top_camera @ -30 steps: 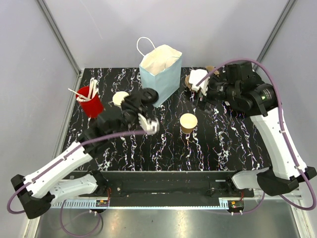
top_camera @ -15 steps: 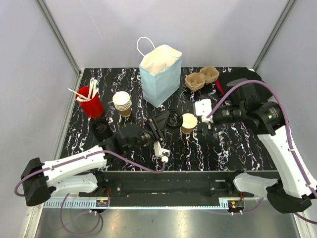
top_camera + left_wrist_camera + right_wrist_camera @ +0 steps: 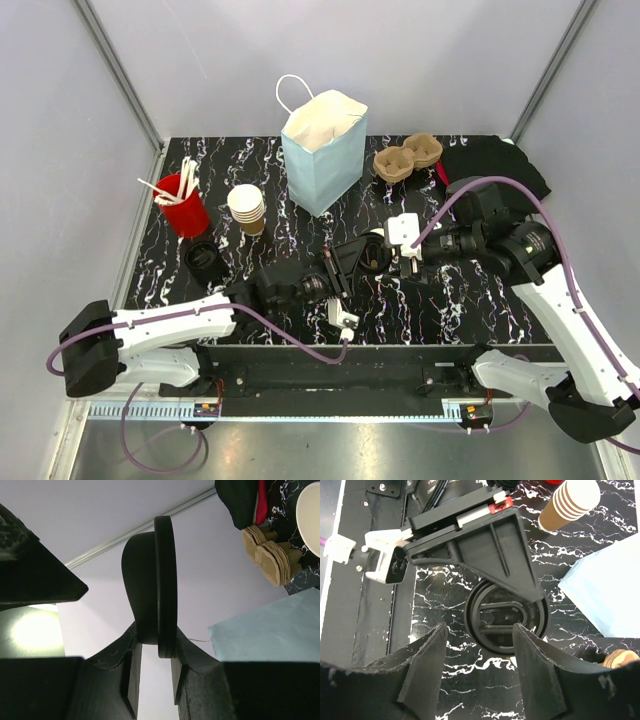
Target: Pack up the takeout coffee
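The left claw (image 3: 156, 649) is clamped on the rim of the round black lid (image 3: 164, 580), one finger on each face. In the left wrist view the lid stands edge-on above the fingers. From above, this claw sits just toward 5 o'clock of the table's (image 3: 470, 290) middle, and the lid is tilted over the spot where the takeout cup stands. Lid and claw cover the tan kraft-paper cup (image 3: 311, 510) almost entirely in the top view. Only its pale mouth shows, at the upper right edge of the left wrist view.

The right claw (image 3: 479, 630) comes in from 3 o'clock, just beside the lid. Its two fingers (image 3: 427, 665) are spread apart with the lid's face between them, and the left claw's black finger crosses above that. Whether they press on the cup cannot be told.

A pale blue paper bag (image 3: 322, 150) stands open at 12 o'clock. The stack of nested cups (image 3: 246, 208) is at 11 o'clock and a red cup of white straws (image 3: 183, 208) at 10 o'clock. More black lids (image 3: 203, 258) lie at 9 o'clock. The moulded-pulp carrier (image 3: 405, 158) is at 1 o'clock, with a black cloth (image 3: 495, 165) just beside it at 2 o'clock.
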